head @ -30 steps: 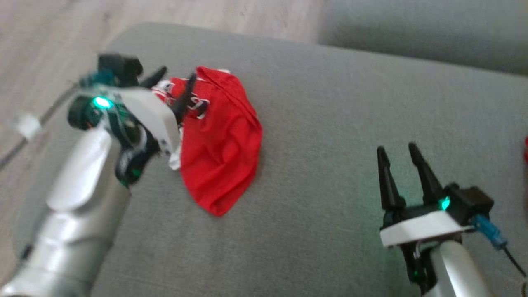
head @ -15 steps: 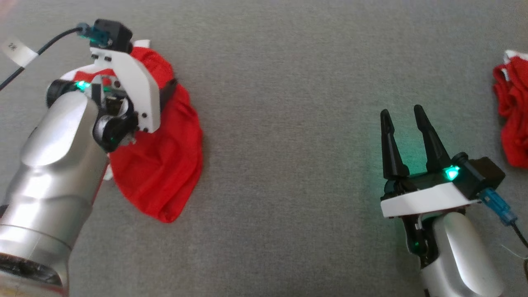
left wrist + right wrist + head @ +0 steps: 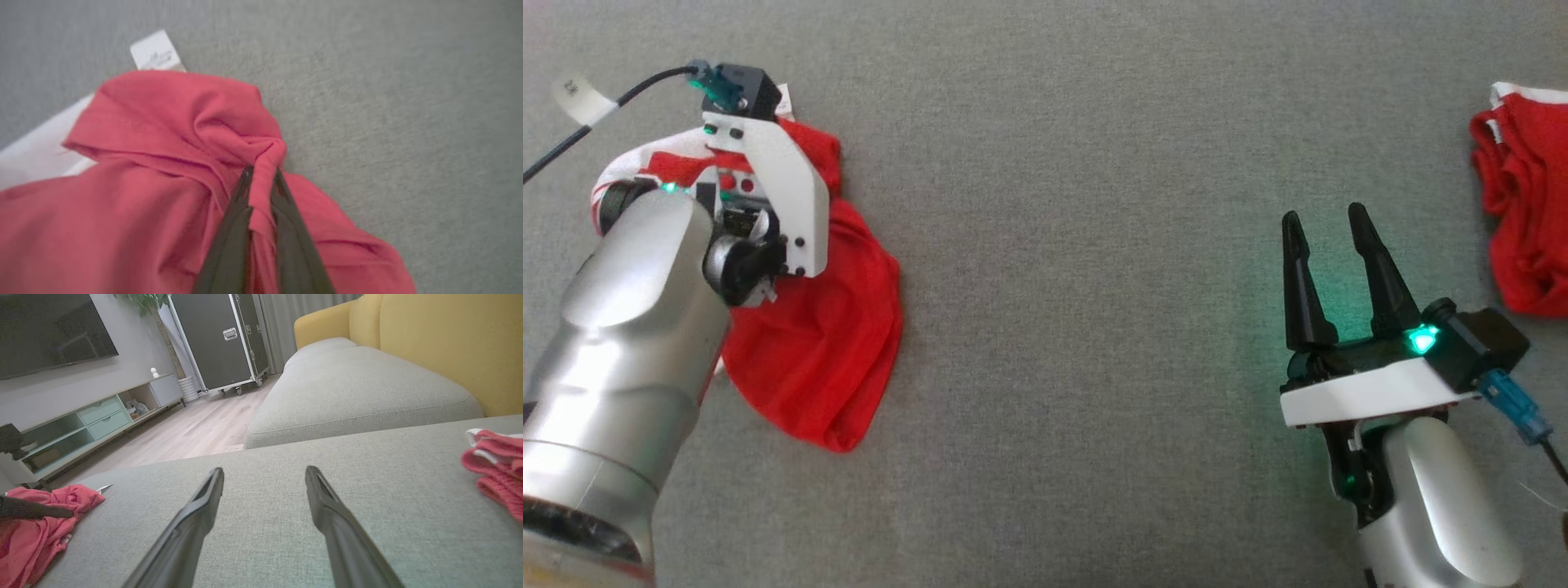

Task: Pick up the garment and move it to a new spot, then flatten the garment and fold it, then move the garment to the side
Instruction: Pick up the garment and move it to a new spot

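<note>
The garment (image 3: 825, 343) is a crumpled red piece with white trim, lying on the grey sofa cushion (image 3: 1094, 245) at the left. My left arm's wrist (image 3: 768, 196) hangs right over it and hides the fingers in the head view. In the left wrist view my left gripper (image 3: 261, 173) is shut on a bunched fold of the garment (image 3: 143, 143), the red cloth pinched between both dark fingers. My right gripper (image 3: 1324, 214) is open over bare cushion at the lower right, well apart from the garment. The right wrist view shows the right gripper (image 3: 263, 470) with nothing between its fingers.
A second red and white cloth (image 3: 1523, 220) lies at the cushion's right edge. A white label (image 3: 155, 51) sticks out behind the garment. Beyond the cushion are another grey seat (image 3: 347, 384), a yellow backrest (image 3: 429, 343), wooden floor (image 3: 196, 433) and a black wheeled case (image 3: 220, 335).
The head camera has tilted down onto the cushion. My left gripper, open over the garment before, has lowered and shut on a fold of it. The right gripper stays open in place.
</note>
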Tool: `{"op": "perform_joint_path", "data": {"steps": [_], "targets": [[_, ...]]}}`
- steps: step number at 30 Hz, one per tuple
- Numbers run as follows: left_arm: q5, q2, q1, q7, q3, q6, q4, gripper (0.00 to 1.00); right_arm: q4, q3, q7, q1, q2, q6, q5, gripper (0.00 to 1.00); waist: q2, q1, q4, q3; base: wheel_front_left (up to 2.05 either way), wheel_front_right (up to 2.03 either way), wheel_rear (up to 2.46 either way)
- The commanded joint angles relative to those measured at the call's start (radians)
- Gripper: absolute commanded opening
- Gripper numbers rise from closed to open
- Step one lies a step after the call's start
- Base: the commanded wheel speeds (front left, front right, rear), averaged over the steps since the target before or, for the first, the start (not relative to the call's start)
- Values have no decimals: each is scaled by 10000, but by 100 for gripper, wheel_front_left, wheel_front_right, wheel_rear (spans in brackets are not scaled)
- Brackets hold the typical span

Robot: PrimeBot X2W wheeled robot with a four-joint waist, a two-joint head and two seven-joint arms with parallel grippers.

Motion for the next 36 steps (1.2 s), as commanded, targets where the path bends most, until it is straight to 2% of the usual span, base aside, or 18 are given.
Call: {"op": "perform_joint_path", "data": {"steps": [1,3,6,9,13,18,20,26,30,34,35,36], "targets": [[29,507,-335,-549,145,-39,-516,0,-269,226,-109,-299,-24,-7,108,100,0,0,-49,-96,0,0,0],[191,611,-415,-1749,76,-55,-1019,0,-259,240,-109,-311,-24,-7,127,100,0,0,-111,-203,0,0,0],[55,510,-480,-4133,153,-62,-1842,0,-230,272,-109,-292,-24,-7,158,100,0,0,-260,-465,0,0,0],[-262,520,-507,-6162,-263,-64,-2824,0,-177,259,-109,-215,-24,-7,198,100,0,0,-423,-770,0,0,0],[-805,678,-634,-7707,-823,-65,-3521,0,-145,250,-109,-110,-24,-7,254,100,0,0,-702,-1041,0,0,0],[-1035,904,-1018,-8372,-1551,-65,-3977,0,-160,291,-109,-67,-24,-7,372,100,0,0,-1059,-1017,0,0,0],[-1020,1052,-1318,-8767,-1994,-66,-4016,0,-172,415,-109,-76,-24,-7,525,100,0,0,-1419,-924,0,0,0],[-1213,1194,-1685,-8577,-2853,-66,-3472,0,-270,668,-109,-157,-24,-7,870,100,0,0,-2246,-755,0,0,0],[-1299,965,-1894,-8597,-3073,-66,-2949,0,-348,813,-109,-222,-24,-7,1031,100,0,0,-2754,-672,0,0,0],[-1474,374,-2051,-8682,-3275,-66,-2495,0,-392,934,-109,-269,-24,-7,1158,100,0,0,-3088,-611,0,0,0],[-1482,213,-2095,-8811,-3275,-66,-2358,46,-393,947,-109,-274,-24,-7,1177,100,0,0,-3128,-602,0,0,0],[-1497,47,-2123,-8939,-3254,-63,-2186,100,-394,956,-109,-276,-24,-7,1192,100,0,0,-3156,-599,0,0,0]]}}
